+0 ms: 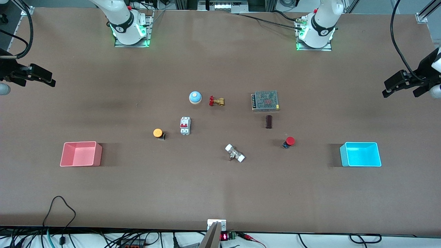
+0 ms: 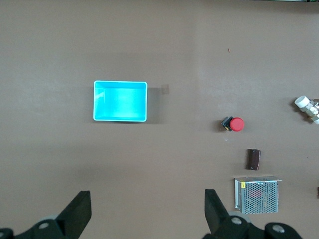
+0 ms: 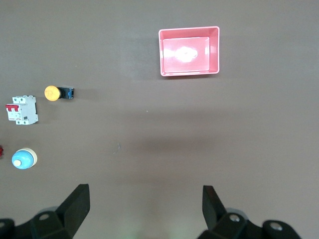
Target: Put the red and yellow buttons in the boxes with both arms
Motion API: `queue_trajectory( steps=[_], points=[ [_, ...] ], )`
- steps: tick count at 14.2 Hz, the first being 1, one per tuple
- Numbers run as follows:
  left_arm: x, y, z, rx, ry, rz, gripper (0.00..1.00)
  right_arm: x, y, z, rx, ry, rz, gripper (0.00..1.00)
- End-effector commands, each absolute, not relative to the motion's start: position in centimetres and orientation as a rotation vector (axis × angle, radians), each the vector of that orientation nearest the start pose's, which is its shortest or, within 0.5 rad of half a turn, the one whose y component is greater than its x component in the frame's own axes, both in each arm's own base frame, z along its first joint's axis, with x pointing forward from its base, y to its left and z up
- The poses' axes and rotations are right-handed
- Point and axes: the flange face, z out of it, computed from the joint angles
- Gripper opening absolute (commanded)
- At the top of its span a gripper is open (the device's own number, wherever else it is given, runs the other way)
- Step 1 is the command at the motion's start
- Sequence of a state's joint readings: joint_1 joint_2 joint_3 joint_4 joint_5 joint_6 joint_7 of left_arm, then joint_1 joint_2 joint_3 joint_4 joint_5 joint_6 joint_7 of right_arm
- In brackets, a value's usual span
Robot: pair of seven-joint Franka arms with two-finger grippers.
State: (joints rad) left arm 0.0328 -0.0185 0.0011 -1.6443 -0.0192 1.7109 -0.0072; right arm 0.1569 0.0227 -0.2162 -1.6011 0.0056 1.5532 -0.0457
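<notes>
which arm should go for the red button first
Left. The red button lies toward the left arm's end of the table, beside the cyan box. The left gripper waits open at that end. The right gripper, also open, waits at the pink box's end, closer to the yellow button.

— Where do the two boxes sit?

— One box [image 1: 81, 154] lies toward the right arm's end of the table, the other box [image 1: 360, 154] toward the left arm's end — both nearer the front camera's edge than the buttons.

— And the buttons?

— One button [image 1: 158, 133] lies just beside the circuit breaker [image 1: 185, 125], toward the right arm's end. The other button [image 1: 289, 142] lies nearer the camera than the small cylinder [image 1: 269, 121] and the power supply [image 1: 265, 101].

— The middle?

— The bell [image 1: 195, 97] sits beside the valve [image 1: 216, 101]; the pipe fitting [image 1: 235, 153] lies nearer the camera.
</notes>
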Motion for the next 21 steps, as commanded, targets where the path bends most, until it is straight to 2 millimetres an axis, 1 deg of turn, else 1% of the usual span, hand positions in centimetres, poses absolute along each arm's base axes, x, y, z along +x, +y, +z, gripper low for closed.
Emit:
queue_trajectory(
  steps=[1, 3, 5, 7, 9, 11, 12, 13, 14, 15, 16, 18, 19, 20, 21],
  points=[
    [56.2, 1.6, 61.7, -3.141, -0.073, -0.121, 1.00, 54.9, -3.5, 60.4, -3.137, 0.012, 0.115, 1.00],
    [56.2, 1.6, 61.9, -3.141, -0.073, -0.125, 1.00, 55.0, -3.2, 60.3, -3.136, 0.012, 0.118, 1.00],
    [56.2, 1.6, 61.9, -3.141, -0.075, -0.125, 1.00, 55.3, -2.4, 60.0, -3.140, 0.005, 0.115, 1.00],
    [56.4, 1.6, 61.4, -3.141, -0.080, -0.118, 1.00, 57.0, -0.8, 57.5, -3.141, -0.028, 0.143, 1.00],
    [57.2, 1.1, 59.8, -3.145, -0.090, -0.073, 1.00, 58.9, 3.0, 54.4, -3.154, -0.122, 0.151, 1.00],
    [58.9, 0.2, 56.4, -3.145, -0.146, -0.002, 1.00, 60.6, 6.8, 50.7, -3.162, -0.210, 0.162, 1.00],
    [59.9, -0.7, 54.9, -3.149, -0.140, -0.011, 1.00, 61.3, 9.2, 48.9, -3.166, -0.240, 0.157, 1.00],
    [60.7, -1.3, 53.5, -3.151, -0.150, -0.009, 1.00, 61.7, 10.9, 47.5, -3.174, -0.234, 0.157, 1.00],
    [61.4, -2.3, 51.5, -3.153, -0.166, 0.026, 1.00, 62.2, 12.1, 45.5, -3.186, -0.214, 0.172, 1.00],
    [62.0, -3.8, 49.8, -3.156, -0.167, 0.051, 1.00, 62.6, 13.6, 44.1, -3.187, -0.223, 0.173, 1.00],
    [62.5, -4.3, 48.3, -3.155, -0.201, 0.055, 1.00, 63.1, 15.2, 42.7, -3.183, -0.247, 0.175, 1.00],
    [63.0, -6.9, 45.7, -3.161, -0.227, 0.041, 1.00, 63.8, 19.3, 39.9, -3.186, -0.324, 0.206, 1.00],
    [63.3, -8.0, 44.2, -3.155, -0.290, 0.057, 1.00, 64.4, 20.6, 38.7, -3.190, -0.347, 0.215, 1.00],
    [63.6, -9.4, 42.4, -3.151, -0.303, 0.085, 1.00, 64.7, 21.2, 37.4, -3.194, -0.356, 0.230, 1.00],
    [64.0, -10.4, 41.0, -3.153, -0.315, 0.082, 1.00, 64.9, 22.1, 36.2, -3.184, -0.367, 0.216, 1.00]
  ],
)
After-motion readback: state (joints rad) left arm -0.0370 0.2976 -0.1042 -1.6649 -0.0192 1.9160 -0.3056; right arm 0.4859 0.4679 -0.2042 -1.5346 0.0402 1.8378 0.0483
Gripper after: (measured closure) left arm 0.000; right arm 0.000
